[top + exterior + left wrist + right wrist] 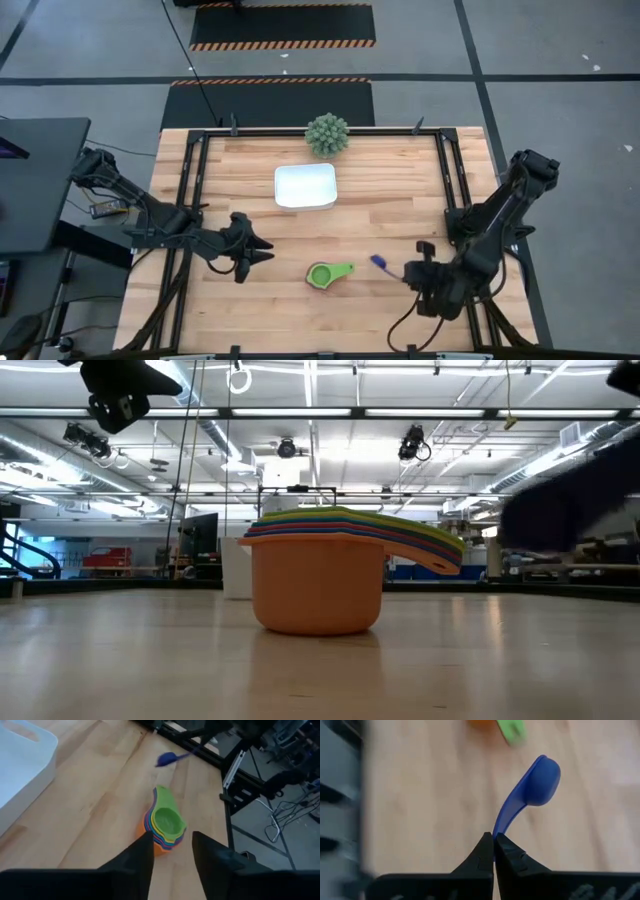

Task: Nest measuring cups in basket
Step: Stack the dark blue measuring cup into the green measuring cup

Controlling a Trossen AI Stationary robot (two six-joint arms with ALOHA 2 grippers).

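Observation:
Several measuring cups stand nested in one stack (322, 274) near the table's front middle, orange lowest (318, 595) and green on top (166, 821); their handles point toward the table's right. The dark blue cup (380, 262) sticks out in front of my right gripper (494, 846), which is shut on it, just right of the stack. My left gripper (172, 851) is open, hovering left of the stack (262, 255) with its fingers pointing at it. The white basket (305, 186) sits on the table farther back, with nothing in it. My right gripper pinches the dark blue cup's handle at its free end (496, 831) between its two fingertips. The fingers come from the table's right, lying along the handle. The bowl (542, 782) sticks out ahead of the fingertips toward the stack; whether it clears the table I cannot tell.
A round spiky green plant (327, 133) stands at the far edge behind the basket. Black frame rails run along the table's left (190, 190) and right (452, 180) sides. Bare wood lies between the stack and the basket.

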